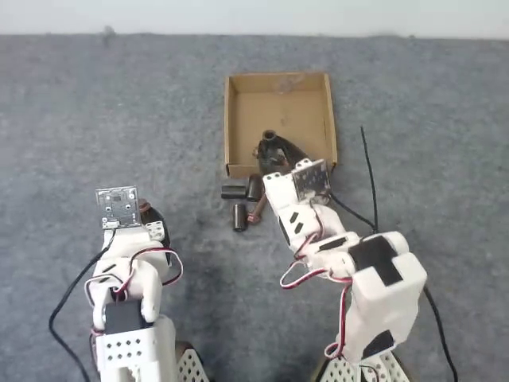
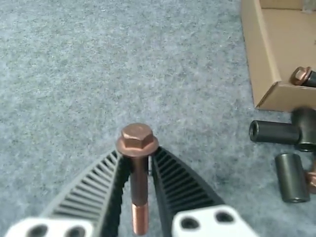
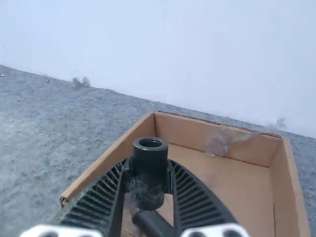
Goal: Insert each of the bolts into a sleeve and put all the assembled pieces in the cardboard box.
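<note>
We judge both parts stiff, slick and weighty: our left gripper (image 2: 138, 155) pinches 1 copper-coloured hex-head bolt (image 2: 138, 140) mid-shank above grey carpet (image 2: 74, 74), while our right gripper (image 3: 148, 170) clamps 1 black cylindrical metal sleeve (image 3: 149, 155) mid-body over the brown cardboard box (image 3: 256, 148).

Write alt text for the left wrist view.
The left gripper is shut on a copper bolt, its hex head pointing up, over grey carpet. Farther off, black sleeves lie on the carpet close to a corner of the cardboard box.
</note>
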Action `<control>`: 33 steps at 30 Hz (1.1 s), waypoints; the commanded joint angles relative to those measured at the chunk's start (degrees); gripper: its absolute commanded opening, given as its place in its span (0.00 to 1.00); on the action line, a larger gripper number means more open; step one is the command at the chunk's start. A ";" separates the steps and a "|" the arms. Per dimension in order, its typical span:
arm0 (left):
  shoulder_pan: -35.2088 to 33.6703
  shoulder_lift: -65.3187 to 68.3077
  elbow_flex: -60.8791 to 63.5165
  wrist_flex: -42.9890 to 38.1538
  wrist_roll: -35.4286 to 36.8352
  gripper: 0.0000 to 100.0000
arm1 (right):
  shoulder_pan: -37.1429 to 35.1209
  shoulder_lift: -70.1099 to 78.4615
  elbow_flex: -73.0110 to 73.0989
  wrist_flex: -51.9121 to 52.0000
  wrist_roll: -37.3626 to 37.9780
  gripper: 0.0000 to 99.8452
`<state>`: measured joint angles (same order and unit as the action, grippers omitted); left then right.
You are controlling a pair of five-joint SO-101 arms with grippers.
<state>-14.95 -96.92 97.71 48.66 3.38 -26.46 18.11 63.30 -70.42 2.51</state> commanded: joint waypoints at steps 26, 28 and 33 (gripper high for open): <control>0.35 -1.41 -0.75 0.53 -0.35 0.01 | 0.31 -0.48 29.63 -29.49 2.11 0.01; 0.35 -1.41 -0.75 0.18 -0.09 0.01 | 0.31 -0.40 29.54 -29.49 2.11 0.01; 3.78 -1.67 -0.84 -3.69 0.00 0.01 | 0.31 -0.13 29.45 -29.41 2.11 0.01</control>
<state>-13.01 -96.92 97.71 48.57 3.47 -26.55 18.37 91.43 -98.29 4.35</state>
